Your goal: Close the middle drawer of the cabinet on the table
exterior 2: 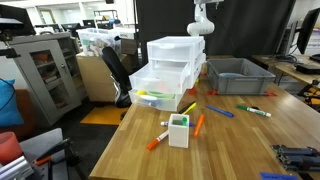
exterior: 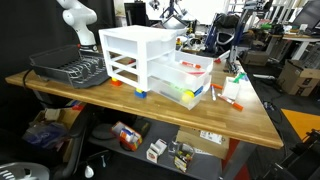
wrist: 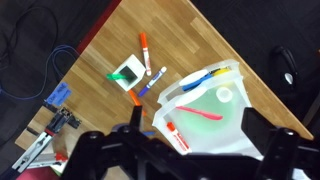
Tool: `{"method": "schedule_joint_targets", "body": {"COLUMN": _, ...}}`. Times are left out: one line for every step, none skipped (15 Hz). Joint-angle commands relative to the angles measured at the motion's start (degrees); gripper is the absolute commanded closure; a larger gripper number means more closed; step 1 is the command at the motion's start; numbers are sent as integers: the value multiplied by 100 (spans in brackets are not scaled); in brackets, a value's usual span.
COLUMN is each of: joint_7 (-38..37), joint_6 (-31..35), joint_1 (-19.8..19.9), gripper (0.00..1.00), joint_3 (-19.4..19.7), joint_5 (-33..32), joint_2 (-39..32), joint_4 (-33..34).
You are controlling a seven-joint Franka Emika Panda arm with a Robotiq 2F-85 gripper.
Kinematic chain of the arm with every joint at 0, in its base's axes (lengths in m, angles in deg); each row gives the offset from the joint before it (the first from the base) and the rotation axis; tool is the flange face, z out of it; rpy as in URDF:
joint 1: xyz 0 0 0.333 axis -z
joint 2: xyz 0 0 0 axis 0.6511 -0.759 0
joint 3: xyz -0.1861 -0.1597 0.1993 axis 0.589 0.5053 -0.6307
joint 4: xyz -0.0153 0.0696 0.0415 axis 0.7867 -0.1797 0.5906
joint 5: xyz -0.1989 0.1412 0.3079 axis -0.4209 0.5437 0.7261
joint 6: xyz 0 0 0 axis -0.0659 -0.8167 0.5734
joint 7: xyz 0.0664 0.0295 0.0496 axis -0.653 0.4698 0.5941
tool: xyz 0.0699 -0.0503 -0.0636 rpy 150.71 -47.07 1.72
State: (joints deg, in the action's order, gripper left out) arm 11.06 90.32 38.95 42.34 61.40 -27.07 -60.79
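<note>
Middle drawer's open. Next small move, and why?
Probably bring the gripper down and out past the front of the middle drawer, so it can then push it in. The drawer sticks well out of the cabinet, and the wrist view looks down into it from above, with the open gripper touching nothing.

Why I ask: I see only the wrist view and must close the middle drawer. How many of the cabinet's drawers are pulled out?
Observer: Two. In both exterior views the middle drawer and the bottom drawer stand out of the frame; the top drawer sits flush.
Operator: Does anything stand next to the cabinet?
Observer: Yes. In an exterior view a black dish rack sits close beside the cabinet on the table; whether they touch I cannot tell.
</note>
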Motion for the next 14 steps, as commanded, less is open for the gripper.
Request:
{"method": "schedule_joint_targets", "body": {"joint_7": -1064, "joint_6": 233, "joint_1": 16, "gripper": 0, "joint_3": -223, "joint_5": 91, "joint_2": -369, "joint_4": -196}}
{"method": "schedule_joint_targets", "body": {"joint_7": -1418, "joint_6": 349, "joint_1": 29, "gripper": 0, "joint_3": -271, "joint_5": 120, "joint_2": -547, "joint_4": -244}}
{"method": "schedule_joint_targets", "body": {"joint_7": -1805, "joint_6": 431, "joint_1": 29, "gripper": 0, "joint_3": -324, "joint_5": 133, "joint_2": -591, "joint_4": -360}}
{"method": "schedule_joint_targets", "body": {"joint_7": -2193, "joint_6": 520, "joint_1": 19, "gripper": 0, "joint_3": -366, "joint_5": 148, "joint_2": -568, "joint_4": -506}}
{"method": "schedule_joint_targets", "body": {"joint_7": -2537, "joint_6": 663, "joint_1": 4, "gripper": 0, "joint_3": -372, "joint_5": 224, "joint_2": -560, "joint_4": -669}}
{"method": "schedule_joint_targets", "body": {"joint_7": -2818, "joint_6": 720, "joint_1": -6, "gripper": 0, "joint_3": -382, "joint_5": 291, "joint_2": -539, "joint_4": -787}}
{"method": "schedule_joint_targets", "body": {"joint_7": -3056, "joint_6": 868, "joint_1": -39, "gripper": 0, "joint_3": -359, "joint_5": 469, "joint_2": -452, "joint_4": -993}}
{"method": "schedule_joint_targets", "body": {"joint_7": -3263, "joint_6": 1092, "joint_1": -67, "gripper": 0, "joint_3": -346, "joint_5": 641, "joint_2": -356, "joint_4": -1217}}
{"method": "schedule_joint_targets", "body": {"joint_7": -3459, "joint_6": 1319, "joint_1": -78, "gripper": 0, "joint_3": -341, "joint_5": 796, "joint_2": -267, "joint_4": -1443}}
{"method": "schedule_joint_targets", "body": {"joint_7": -3686, "joint_6": 1559, "joint_1": -74, "gripper": 0, "joint_3": -359, "joint_5": 897, "joint_2": -200, "joint_4": -1667}}
{"method": "schedule_joint_targets", "body": {"joint_7": -4019, "joint_6": 1803, "joint_1": -27, "gripper": 0, "joint_3": -428, "joint_5": 836, "joint_2": -144, "joint_4": -1877}}
{"method": "schedule_joint_targets", "body": {"joint_7": -3627, "joint_6": 1328, "joint_1": -71, "gripper": 0, "joint_3": -364, "joint_5": 704, "joint_2": -410, "joint_4": -1461}}
{"method": "schedule_joint_targets", "body": {"joint_7": -3819, "joint_6": 1527, "joint_1": -67, "gripper": 0, "joint_3": -376, "joint_5": 705, "joint_2": -341, "joint_4": -1654}}
{"method": "schedule_joint_targets", "body": {"joint_7": -3917, "joint_6": 1625, "joint_1": -64, "gripper": 0, "joint_3": -383, "joint_5": 707, "joint_2": -286, "joint_4": -1756}}
